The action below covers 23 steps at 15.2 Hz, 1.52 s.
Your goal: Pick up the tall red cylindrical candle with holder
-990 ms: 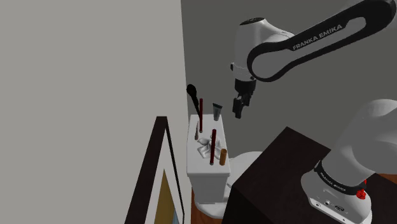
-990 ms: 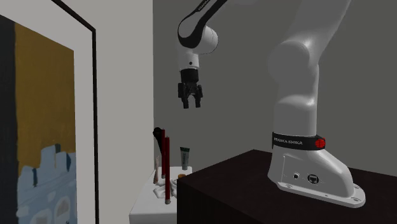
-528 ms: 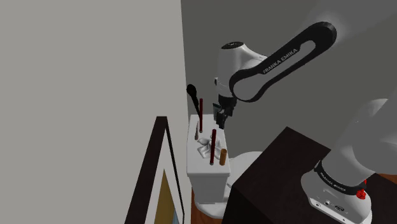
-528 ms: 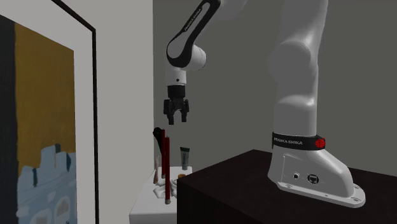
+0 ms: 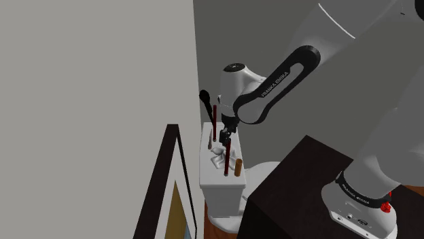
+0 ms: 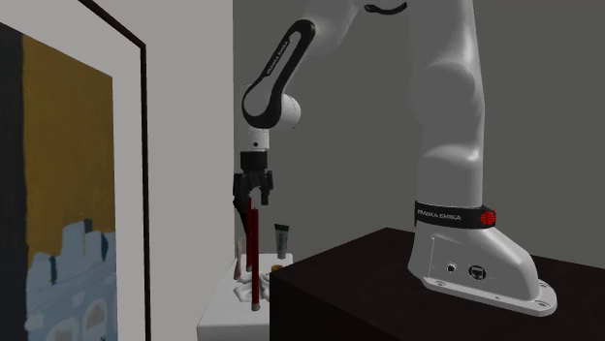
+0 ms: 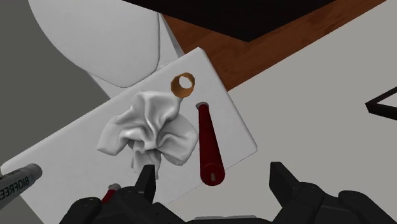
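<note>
1. Progress, as we judge it: the approach is nearly done, and the grasp and the lift are not yet made.
2. Gripper [image 7: 213, 169] hangs straight over the candle [image 7: 208, 143], pointing down, with its 2 black fingers spread wide.
3. The candle is a tall dark-red stick standing upright on a white lid [image 7: 70, 149], near 1 end of it. We cannot make out its holder clearly.
4. From the wrist camera, we see the candle's top between the 2 fingers with a gap on each side. Nothing is held.
5. From the shoulder camera, the gripper [image 5: 229, 132] sits at the upper part of the candle [image 5: 227, 156].
6. From the second exterior camera, the gripper [image 6: 254, 191] is at the top of the candle [image 6: 253, 257], in line with it.
7. A crumpled white cloth [image 7: 149, 133] lies just beside the candle, and a brown ring [image 7: 184, 83] stands near its foot.
8. A second red stick [image 7: 111, 189] shows beside 1 finger. We judge it a possible snag as the gripper lowers.
9. What is left, in our judgement: lower a little further along the shaft, close the fingers on the candle, then raise it clear of the lid without dragging the cloth.
</note>
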Tool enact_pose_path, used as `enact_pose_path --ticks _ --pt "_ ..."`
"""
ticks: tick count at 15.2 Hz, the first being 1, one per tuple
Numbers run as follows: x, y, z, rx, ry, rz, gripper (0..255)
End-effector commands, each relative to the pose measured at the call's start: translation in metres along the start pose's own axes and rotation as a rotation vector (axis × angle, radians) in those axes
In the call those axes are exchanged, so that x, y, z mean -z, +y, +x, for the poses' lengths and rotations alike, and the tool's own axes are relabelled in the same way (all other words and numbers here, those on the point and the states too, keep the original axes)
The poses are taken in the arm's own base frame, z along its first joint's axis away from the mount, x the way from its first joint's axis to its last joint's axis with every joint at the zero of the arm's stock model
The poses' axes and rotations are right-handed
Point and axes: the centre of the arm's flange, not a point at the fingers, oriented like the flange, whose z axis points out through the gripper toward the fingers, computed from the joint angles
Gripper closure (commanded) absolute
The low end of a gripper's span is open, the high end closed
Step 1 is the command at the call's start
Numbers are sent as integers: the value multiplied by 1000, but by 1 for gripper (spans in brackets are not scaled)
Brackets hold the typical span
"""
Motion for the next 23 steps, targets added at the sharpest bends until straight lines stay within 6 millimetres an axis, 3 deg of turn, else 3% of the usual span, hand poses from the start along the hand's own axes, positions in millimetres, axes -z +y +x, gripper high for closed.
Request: enact_pose_path --ticks 1,5,6,15,23 --pt "-11 0 1 0 1 0 0" --pt "-25 -1 1 0 1 0 0" --pt "-25 -1 1 0 1 0 255" --pt "-25 -1 1 0 1 0 255" --pt "17 1 1 0 1 0 255"
